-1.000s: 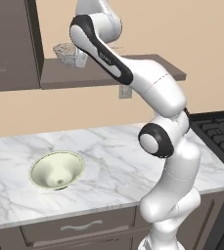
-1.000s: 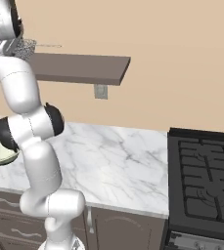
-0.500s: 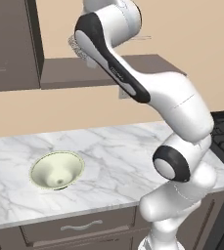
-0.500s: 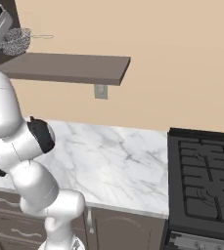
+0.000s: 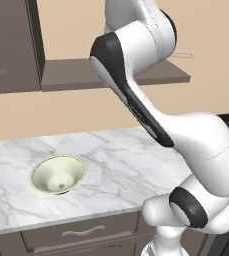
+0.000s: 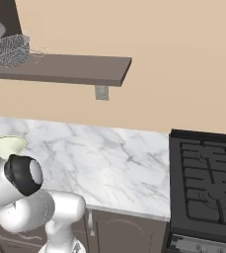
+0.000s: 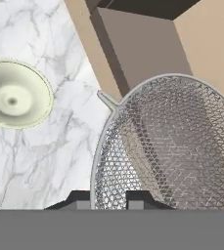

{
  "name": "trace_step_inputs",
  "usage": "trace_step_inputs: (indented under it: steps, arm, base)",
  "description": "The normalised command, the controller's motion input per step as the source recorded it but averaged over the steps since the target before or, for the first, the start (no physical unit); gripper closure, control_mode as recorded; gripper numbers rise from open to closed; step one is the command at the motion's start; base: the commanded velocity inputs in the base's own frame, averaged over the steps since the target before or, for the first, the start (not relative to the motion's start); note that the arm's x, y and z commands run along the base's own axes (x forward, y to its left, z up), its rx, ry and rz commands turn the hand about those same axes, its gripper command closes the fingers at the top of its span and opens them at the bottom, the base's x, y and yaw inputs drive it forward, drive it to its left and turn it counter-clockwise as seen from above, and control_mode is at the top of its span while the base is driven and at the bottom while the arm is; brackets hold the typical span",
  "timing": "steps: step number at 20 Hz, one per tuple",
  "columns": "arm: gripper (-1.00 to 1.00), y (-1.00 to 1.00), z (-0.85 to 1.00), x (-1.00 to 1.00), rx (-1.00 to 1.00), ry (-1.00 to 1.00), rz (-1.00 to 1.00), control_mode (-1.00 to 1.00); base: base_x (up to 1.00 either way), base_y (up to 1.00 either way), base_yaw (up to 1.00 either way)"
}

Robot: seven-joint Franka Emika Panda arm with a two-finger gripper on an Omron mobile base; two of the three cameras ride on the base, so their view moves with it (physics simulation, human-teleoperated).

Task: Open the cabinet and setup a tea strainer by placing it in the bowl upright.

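We have the two-finger gripper point(image 7: 108, 197) clenched on the rim of the silver wire-mesh tea strainer point(image 7: 172, 146), held high beside the brown shelf point(image 6: 60, 69). Next, we judge, comes lowering it upright into the pale cream-green bowl point(image 5: 58, 174) on the marble counter point(image 5: 116, 155).

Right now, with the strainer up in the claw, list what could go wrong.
1. The claw pinches only the tea strainer rim, so it could swing or slip.
2. The strainer is level with the shelf edge and might clip it when lowered.
3. The bowl sits far below and off to one side, so a drop could miss it.
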Motion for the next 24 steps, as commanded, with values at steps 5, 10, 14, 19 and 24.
trace_step_inputs:
  steps: [5, 10, 14, 19, 24]
  arm:
    - [1.00, -0.07, -0.12, -0.99, 0.09, 0.00, -0.20, -1.00]
    - [1.00, 0.19, -0.69, -0.22, 0.05, 0.30, -0.18, -1.00]
    - [1.00, 0.49, -0.68, -0.03, 0.02, 0.06, 0.02, -1.00]
    - [1.00, 0.36, -0.96, -0.09, 0.00, 0.03, 0.11, -1.00]
    - [1.00, 0.04, -0.82, -0.07, 0.03, 0.01, 0.21, -1.00]
  base:
    - [0.00, 0.00, 0.00]
    - [0.00, 0.00, 0.00]
    - [0.00, 0.00, 0.00]
    - [0.00, 0.00, 0.00]
    - [0.00, 0.00, 0.00]
